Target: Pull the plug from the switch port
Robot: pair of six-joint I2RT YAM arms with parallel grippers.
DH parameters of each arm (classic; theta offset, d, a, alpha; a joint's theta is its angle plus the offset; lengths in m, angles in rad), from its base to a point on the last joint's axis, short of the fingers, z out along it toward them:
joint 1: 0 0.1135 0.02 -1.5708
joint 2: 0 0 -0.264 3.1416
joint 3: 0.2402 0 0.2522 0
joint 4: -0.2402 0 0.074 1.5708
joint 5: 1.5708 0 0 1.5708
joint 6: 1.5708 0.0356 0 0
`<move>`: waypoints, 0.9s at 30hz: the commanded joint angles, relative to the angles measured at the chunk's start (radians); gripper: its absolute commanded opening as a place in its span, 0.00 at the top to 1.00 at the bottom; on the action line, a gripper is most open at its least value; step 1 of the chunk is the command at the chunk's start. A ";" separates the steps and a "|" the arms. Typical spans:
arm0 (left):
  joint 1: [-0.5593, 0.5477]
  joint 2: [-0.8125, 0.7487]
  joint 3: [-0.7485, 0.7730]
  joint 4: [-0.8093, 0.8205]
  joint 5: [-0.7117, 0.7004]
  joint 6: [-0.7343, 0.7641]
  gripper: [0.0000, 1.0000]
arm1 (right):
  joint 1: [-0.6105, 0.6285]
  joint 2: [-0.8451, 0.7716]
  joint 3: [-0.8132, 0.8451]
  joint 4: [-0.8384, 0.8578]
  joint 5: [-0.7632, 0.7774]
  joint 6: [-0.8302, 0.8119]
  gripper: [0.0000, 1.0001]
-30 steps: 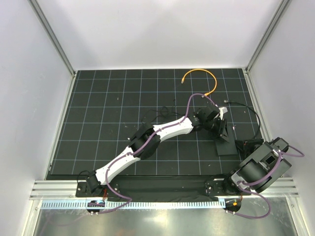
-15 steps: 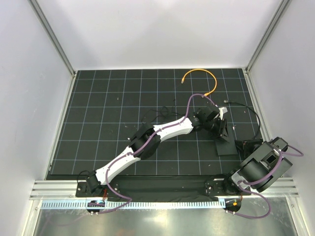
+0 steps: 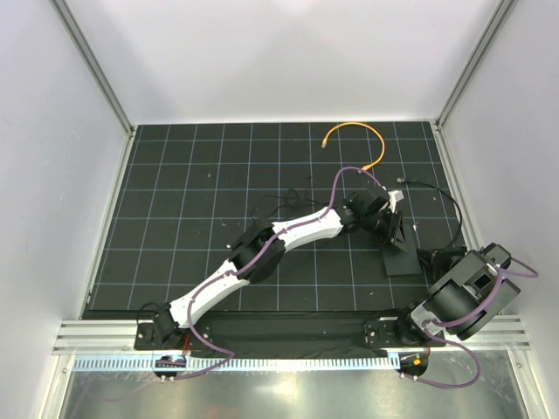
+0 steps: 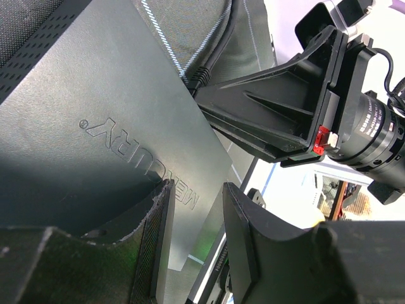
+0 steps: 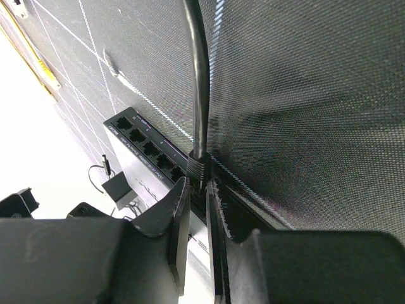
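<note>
Pull barely begun; nothing out yet.
L gripper (image 4: 197,187): fingers narrowly apart over flat black rectangular switch box (image 4: 95,114), right side of black gridded mat (image 3: 192,192); hold can't be told. R gripper (image 5: 197,190) clamped on black cable plug (image 5: 197,166), still in end switch port (image 5: 189,178). R arm crept slightly baseward vs 1 s ago.

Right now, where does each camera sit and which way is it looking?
Top external: above and behind the robot, looking down at the mat; left arm and right arm show.
Left wrist: on the left end effector, facing the switch box; its fingers show.
Right wrist: on the right end effector, facing the plug in the switch box; its fingers show.
Shared: both wrist views see the switch box.
</note>
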State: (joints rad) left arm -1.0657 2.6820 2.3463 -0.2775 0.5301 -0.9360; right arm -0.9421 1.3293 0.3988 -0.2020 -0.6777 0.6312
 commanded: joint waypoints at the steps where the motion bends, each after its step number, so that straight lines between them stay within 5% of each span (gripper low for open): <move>1: 0.000 0.021 -0.015 -0.002 0.010 0.009 0.59 | 0.009 -0.007 -0.003 0.029 0.069 -0.018 0.97; 12: 0.003 0.018 -0.073 -0.067 -0.027 0.014 0.60 | 0.011 -0.137 -0.086 0.124 0.179 0.022 0.99; 22: 0.007 0.027 -0.101 -0.121 -0.044 0.016 0.61 | 0.011 0.021 -0.020 0.182 0.152 0.068 0.99; 27: 0.009 0.018 -0.127 -0.118 -0.053 0.011 0.61 | 0.011 -0.024 0.017 0.158 0.200 0.084 0.99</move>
State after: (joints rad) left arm -1.0603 2.6728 2.2841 -0.2073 0.5316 -0.9611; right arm -0.9257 1.3273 0.3710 -0.1024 -0.6601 0.7200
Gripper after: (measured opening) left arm 0.383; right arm 0.191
